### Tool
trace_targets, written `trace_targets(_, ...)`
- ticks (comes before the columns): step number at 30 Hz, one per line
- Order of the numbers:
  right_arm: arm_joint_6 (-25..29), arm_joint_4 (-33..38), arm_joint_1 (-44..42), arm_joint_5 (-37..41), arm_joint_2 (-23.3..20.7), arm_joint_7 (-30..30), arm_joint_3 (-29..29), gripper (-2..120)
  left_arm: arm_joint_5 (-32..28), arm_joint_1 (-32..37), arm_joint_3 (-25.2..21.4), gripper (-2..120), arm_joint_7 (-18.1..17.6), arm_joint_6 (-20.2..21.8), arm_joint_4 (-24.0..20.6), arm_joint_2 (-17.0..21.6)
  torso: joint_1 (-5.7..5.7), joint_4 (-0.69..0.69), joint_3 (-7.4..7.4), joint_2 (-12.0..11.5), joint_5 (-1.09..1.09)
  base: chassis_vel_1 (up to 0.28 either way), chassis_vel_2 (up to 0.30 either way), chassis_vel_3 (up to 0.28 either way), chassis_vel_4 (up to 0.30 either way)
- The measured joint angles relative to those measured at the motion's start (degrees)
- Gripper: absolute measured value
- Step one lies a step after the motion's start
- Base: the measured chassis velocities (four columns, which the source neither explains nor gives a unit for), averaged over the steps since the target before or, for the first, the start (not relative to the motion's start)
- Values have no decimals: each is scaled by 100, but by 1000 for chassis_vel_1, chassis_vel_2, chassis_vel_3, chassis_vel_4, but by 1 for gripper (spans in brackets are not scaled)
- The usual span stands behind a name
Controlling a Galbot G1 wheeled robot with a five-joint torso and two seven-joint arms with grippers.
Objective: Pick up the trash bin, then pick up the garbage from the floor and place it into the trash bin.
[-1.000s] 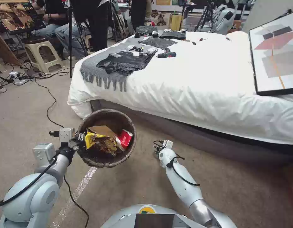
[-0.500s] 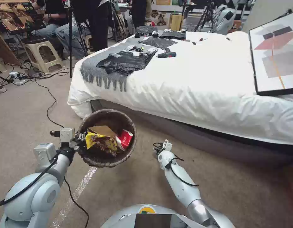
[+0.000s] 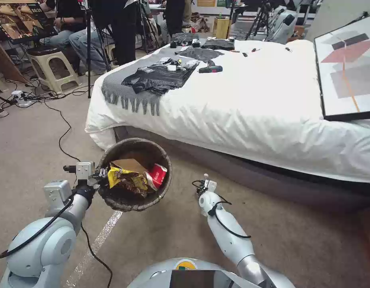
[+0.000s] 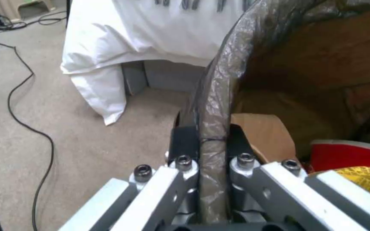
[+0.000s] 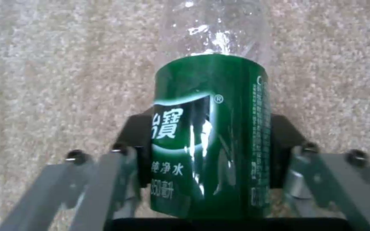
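Both arms are pale silver-blue with smooth rounded shells. Beside the left arm [image 3: 53,236], a black cable [image 3: 37,234] loops from shoulder to wrist, where a boxy white camera block [image 3: 84,170] sits. Another black cable curls round the slimmer right arm [image 3: 229,232]. The left gripper [image 4: 206,141] has flat silver links, dark socket screws and black pads. The chest [image 3: 185,272] bears a round yellow-green badge.

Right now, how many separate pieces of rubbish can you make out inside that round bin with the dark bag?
3: a tan paper bag at the far side, a yellow snack wrapper in the middle, and a red-and-white crumpled carton on the bed side. More may lie hidden underneath.
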Motion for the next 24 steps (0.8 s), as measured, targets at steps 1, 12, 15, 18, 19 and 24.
trace_targets(1, 10, 36, -27, -26, -12, -22, -3, 37, 2, -9, 7, 2, 0, 0, 11, 1, 0, 1, 0, 0, 0, 0, 0, 0, 0)
trace_targets(12, 323, 1051, -507, -992, -422, -571, 51, 28, -7, -26, -25, 2, 2, 0, 33, 54, 0, -1, 0, 0, 0, 0, 0, 0, 0)
trace_targets(15, 226, 2023, -898, -1063, -808, -753, 34, 28, -16, -52, -28, 2, -4, 0, 56, 63, 0, -2, 0, 0, 1, 0, 0, 0, 0)
trace_targets(18, 138, 2674, -1180, -1037, -1107, -1025, 48, 28, -16, -67, -19, 2, -10, 0, 69, 67, 0, 0, 0, 0, 1, 0, 0, 0, 0)
trace_targets(19, 91, 3045, -1339, -1064, -1283, -1300, 96, 28, -18, -70, -17, 2, -14, 0, 70, 75, 0, -1, 0, 0, 1, 0, 0, 0, 0)
trace_targets(24, 29, 4149, -1737, -1254, -1816, -1879, 229, 28, -26, -73, -17, 2, -21, 0, 71, 108, 0, -2, 0, 0, 0, 0, 0, 0, 0)
